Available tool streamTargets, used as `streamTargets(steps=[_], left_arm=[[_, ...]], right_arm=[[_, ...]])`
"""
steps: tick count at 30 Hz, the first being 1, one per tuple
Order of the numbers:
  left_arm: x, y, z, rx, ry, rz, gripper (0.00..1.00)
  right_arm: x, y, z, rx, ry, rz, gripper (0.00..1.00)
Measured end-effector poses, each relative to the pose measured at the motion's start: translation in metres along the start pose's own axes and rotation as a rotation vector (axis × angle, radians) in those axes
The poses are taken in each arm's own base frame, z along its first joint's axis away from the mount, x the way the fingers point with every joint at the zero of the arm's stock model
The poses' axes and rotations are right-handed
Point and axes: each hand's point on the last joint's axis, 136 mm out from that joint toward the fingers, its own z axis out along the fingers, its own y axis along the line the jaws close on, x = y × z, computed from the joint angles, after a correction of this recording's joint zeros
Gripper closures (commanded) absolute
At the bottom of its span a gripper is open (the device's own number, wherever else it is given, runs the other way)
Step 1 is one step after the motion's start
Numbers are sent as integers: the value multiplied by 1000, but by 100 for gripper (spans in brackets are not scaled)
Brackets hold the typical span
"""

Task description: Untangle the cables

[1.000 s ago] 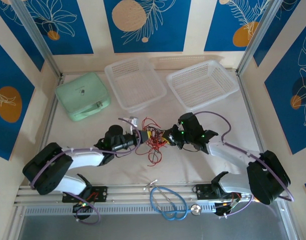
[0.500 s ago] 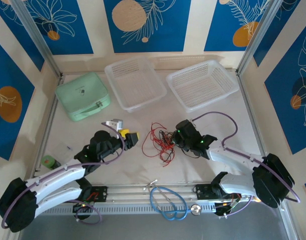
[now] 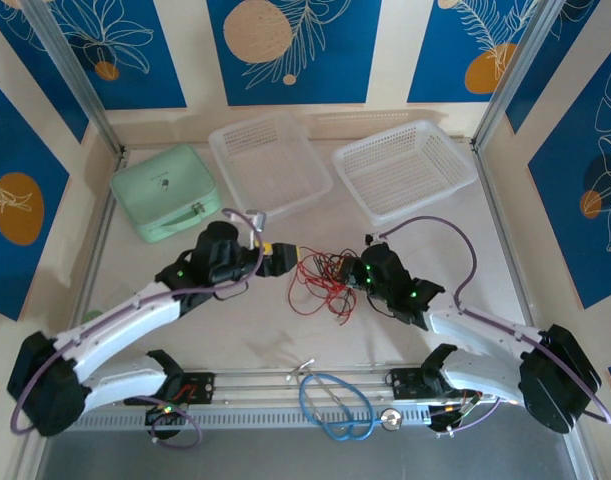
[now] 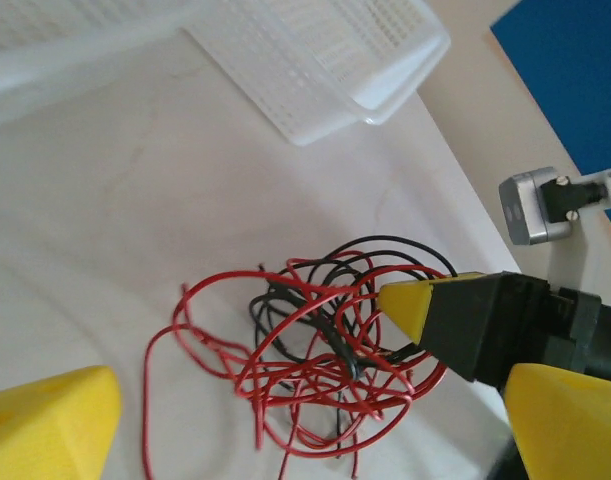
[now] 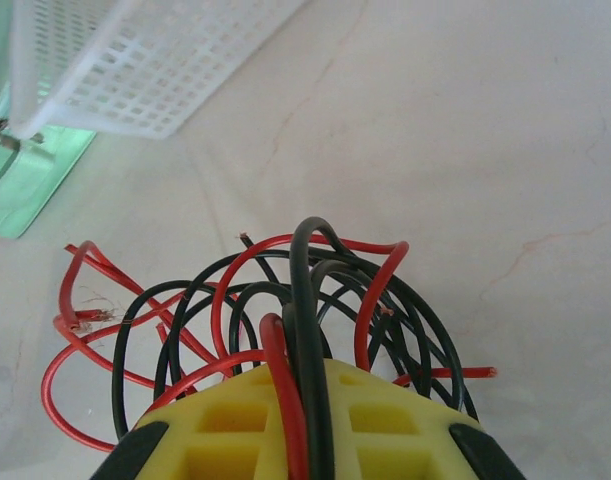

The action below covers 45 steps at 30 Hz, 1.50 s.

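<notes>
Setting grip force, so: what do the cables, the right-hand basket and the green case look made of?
By looks: cables are thin wire in smooth red and black plastic-like insulation, holding springy loops. The right-hand basket is translucent white moulded plastic with perforated grid walls. The green case is mint and matte, probably fabric or a soft shell, with a small metal-looking fitting; I can't be sure.

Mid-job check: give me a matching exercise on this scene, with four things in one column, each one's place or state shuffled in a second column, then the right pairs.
Things
1. left pincer
2. right pincer
3. blue cable loop
4. green case

Place or state
A. at the near edge of the table
B. shut on the cables
C. far left, beside a white basket
D. open, facing the tangle

Pairs: 1-D, 2-B, 3-A, 4-C
</notes>
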Motion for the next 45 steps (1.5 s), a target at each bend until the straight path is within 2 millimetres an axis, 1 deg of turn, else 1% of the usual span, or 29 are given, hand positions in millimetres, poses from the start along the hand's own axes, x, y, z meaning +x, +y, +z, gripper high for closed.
streamTargets(steps=[2, 4, 6, 8, 10, 14, 16, 18, 20, 22, 24, 25, 26, 28, 31, 32, 36, 39, 43, 45], left_arm=[[7, 1, 17, 8, 60, -52, 0], [21, 9, 33, -4, 127, -111, 0], [35, 17, 45, -20, 185, -158, 0], [42, 20, 54, -30, 229, -194, 0], [45, 19, 62, -23, 264, -221, 0], [47, 9, 80, 16, 313, -260, 0], [54, 9, 87, 27, 336, -282, 0], [65, 9, 94, 30, 369, -310, 0], [74, 8, 100, 38, 388, -330, 3], [83, 7, 102, 44, 404, -348, 9], [88, 6, 103, 49, 408, -361, 23], [89, 5, 103, 52, 406, -366, 31], [90, 5, 103, 56, 404, -370, 42], [89, 3, 104, 63, 397, -382, 60], [86, 2, 105, 71, 381, -390, 94], [84, 1, 106, 73, 374, -390, 100], [79, -1, 107, 78, 347, -382, 100], [74, -6, 102, 82, 321, -352, 100], [57, -17, 84, 87, 246, -269, 100], [43, -13, 70, 51, 177, -226, 100]], right_arm=[[0, 1, -3, -20, -8, -27, 100], [0, 2, -6, -38, -17, -50, 100], [-1, 5, -7, -59, -26, -68, 100], [0, 6, -7, -75, -28, -81, 100], [1, 7, -7, -85, -27, -92, 100], [2, 9, -7, -108, -36, -111, 100], [1, 10, -8, -118, -43, -118, 100], [-1, 13, -9, -134, -58, -120, 100], [-5, 16, -11, -152, -77, -121, 100], [-5, 17, -13, -166, -93, -122, 100], [-6, 16, -15, -175, -109, -120, 100], [-5, 15, -15, -176, -113, -119, 100], [-5, 14, -15, -177, -116, -118, 100], [-5, 12, -16, -174, -121, -114, 100], [-7, 10, -17, -167, -134, -96, 100], [-8, 10, -19, -164, -139, -82, 100], [-6, 0, -21, -122, -139, 22, 100], [-2, -10, -22, -85, -121, 141, 100], [5, -14, -21, -72, -92, 312, 100], [8, -24, -20, -34, -85, 373, 100]])
